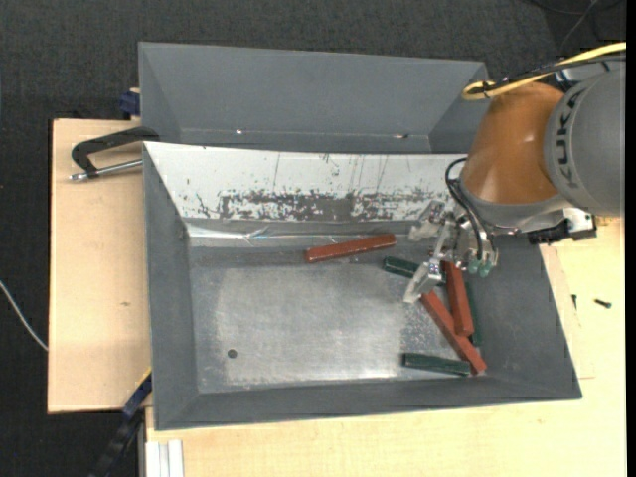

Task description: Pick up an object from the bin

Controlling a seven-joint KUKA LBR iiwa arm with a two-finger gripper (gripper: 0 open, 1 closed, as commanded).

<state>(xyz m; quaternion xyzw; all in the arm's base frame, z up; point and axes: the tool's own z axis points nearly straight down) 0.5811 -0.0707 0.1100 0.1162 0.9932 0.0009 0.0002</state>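
Camera view is showing the gripper [437, 262] hovering at the top ends of 2 red sticks [458, 320] slanting down-right. Its grip state cannot be told.

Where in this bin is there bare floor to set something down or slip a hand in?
The bin floor is bare across its left half and front middle, bordered by the left wall, the red stick by the back wall, and the dark green stick at front right. The right side is crowded: the gripper sits above two red sticks.
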